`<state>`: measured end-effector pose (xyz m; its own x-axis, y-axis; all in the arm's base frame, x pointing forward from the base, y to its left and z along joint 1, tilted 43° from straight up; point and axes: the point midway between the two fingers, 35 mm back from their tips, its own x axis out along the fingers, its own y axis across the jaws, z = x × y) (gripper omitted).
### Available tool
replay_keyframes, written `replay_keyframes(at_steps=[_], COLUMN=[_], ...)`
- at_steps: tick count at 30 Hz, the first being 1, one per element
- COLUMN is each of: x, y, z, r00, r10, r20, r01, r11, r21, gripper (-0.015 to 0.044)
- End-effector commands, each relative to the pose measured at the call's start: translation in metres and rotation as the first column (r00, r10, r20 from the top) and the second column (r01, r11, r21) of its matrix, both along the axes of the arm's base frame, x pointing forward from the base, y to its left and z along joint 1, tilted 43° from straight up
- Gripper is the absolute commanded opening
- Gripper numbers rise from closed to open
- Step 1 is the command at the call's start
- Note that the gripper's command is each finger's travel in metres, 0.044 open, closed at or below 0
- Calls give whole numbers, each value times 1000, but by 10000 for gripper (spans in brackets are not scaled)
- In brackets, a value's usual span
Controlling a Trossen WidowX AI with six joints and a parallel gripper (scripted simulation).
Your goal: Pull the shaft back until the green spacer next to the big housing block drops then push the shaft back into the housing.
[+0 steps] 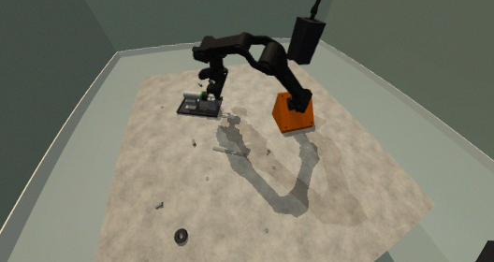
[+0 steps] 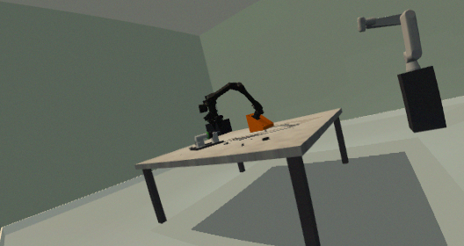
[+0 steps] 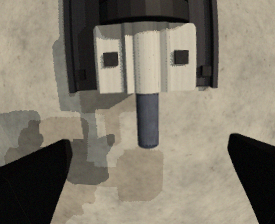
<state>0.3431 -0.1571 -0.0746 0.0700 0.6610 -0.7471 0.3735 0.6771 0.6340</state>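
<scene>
The fixture's dark base plate (image 1: 182, 112) (image 3: 214, 45) lies at the table's far left in the top view. A light housing block (image 2: 199, 141) stands on it. A green spacer (image 1: 201, 95) (image 2: 208, 134) shows as a small green patch beside the housing; the other spacers are too small or hidden to tell apart. In the wrist view a pale bracket (image 3: 147, 60) with two dark square marks has the blue-grey shaft (image 3: 148, 120) sticking out of it. My gripper (image 3: 150, 145) is open and empty, its fingers wide apart on either side of the shaft's end, touching nothing.
My arm stands on an orange base (image 1: 294, 116) (image 2: 259, 122) to the fixture's right. A loose rod (image 1: 223, 150), a dark ring (image 1: 176, 237) and several small parts lie on the table. Another arm's black pedestal (image 1: 306, 40) stands behind the table; a pale arm's pedestal (image 2: 422, 99) is farther off.
</scene>
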Motion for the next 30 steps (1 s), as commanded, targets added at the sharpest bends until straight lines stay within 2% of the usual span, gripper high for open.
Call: replay_keyframes(at_steps=[1, 30], x=[0, 5], y=[1, -1], z=[0, -1], r00=[1000, 1000], r10=[3, 3], r20=[3, 3], r01=[-3, -3], r11=[1000, 1000], r21=[4, 4], gripper=[440, 440])
